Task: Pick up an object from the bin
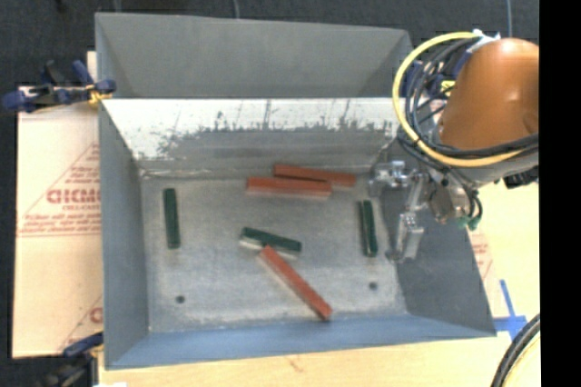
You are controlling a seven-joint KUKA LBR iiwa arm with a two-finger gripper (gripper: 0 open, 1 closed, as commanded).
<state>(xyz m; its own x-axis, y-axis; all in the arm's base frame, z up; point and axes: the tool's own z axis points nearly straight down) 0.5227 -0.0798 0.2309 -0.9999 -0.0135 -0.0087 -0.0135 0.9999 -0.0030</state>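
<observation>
Green in colour, the slim bar (367, 228) lies flat at the 3 o'clock side of the bin (254, 72) floor. Its long axis runs from 12 to 6 o'clock, nearly parallel to the wall on that side. We see the claw (407, 246) just beside it, so the slim bar is at 9 o'clock from the claw. How wide the claw stands we cannot tell, and also not if it has hold of anything. In our judgement the next move needs only a short shift toward 9 o'clock, closing across the narrow width of the bar. Farther away lie two red bars (289, 186) at 12 o'clock, a green bar with a pale end (270, 240) and a slanted red bar (295, 283) near the middle, and a far green bar (171, 218) at 9 o'clock
</observation>
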